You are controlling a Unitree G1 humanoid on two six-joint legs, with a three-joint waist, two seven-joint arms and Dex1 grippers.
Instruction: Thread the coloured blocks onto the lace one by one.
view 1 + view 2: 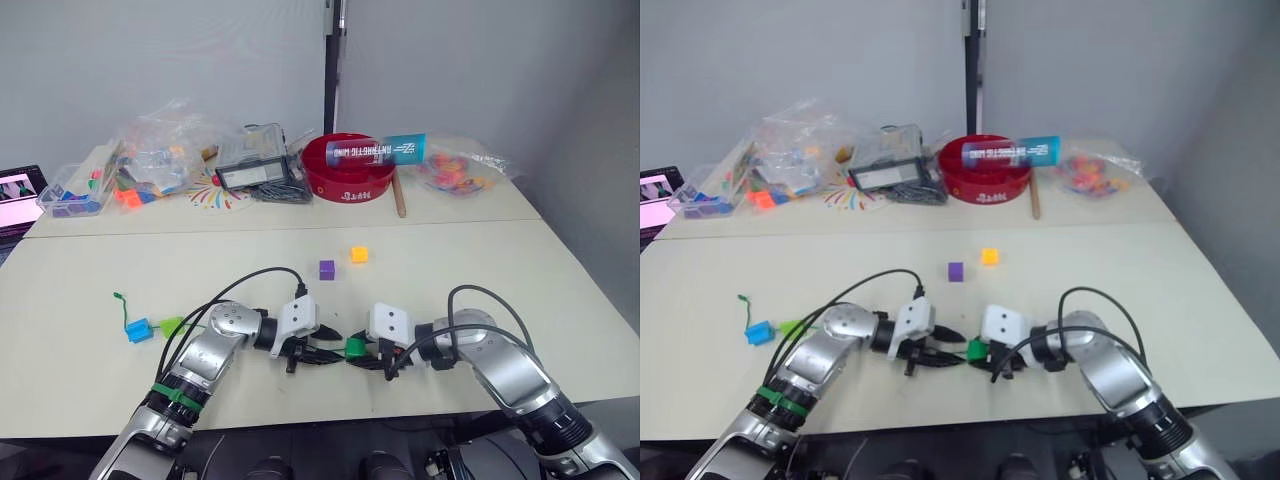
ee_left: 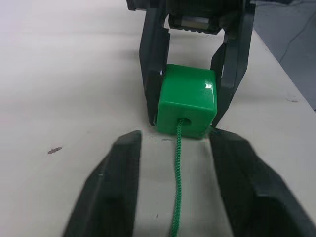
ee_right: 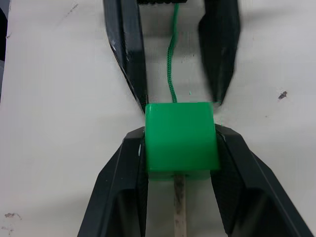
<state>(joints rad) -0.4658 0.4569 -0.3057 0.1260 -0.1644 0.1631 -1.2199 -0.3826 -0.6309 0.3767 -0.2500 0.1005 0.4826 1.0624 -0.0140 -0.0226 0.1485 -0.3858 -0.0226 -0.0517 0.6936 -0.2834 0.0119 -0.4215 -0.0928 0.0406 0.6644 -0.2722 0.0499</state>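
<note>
The right gripper [image 3: 180, 148] has its fingers clamped on the dark green block [image 3: 181, 137] at the tabletop's [image 1: 500, 260] near edge. The lace [image 2: 177, 187] enters its hole, pale tip out the far side. The left gripper [image 2: 173, 163] fingers stand apart around the lace — gripping nothing. Five blocks — purple [image 1: 326, 269], orange-yellow [image 1: 358, 254], blue [image 1: 138, 330], light green [image 1: 171, 325].

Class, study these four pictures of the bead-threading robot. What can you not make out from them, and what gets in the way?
- Hole through the dark green block: right wrist view, the block itself hides it.
- Lace beyond the left gripper: left wrist view, cut off by the picture's edge.
- Lace inside the blue block and light green block: left eye view, too small.
- Contents of the red bowl: hidden by its wall.
</note>
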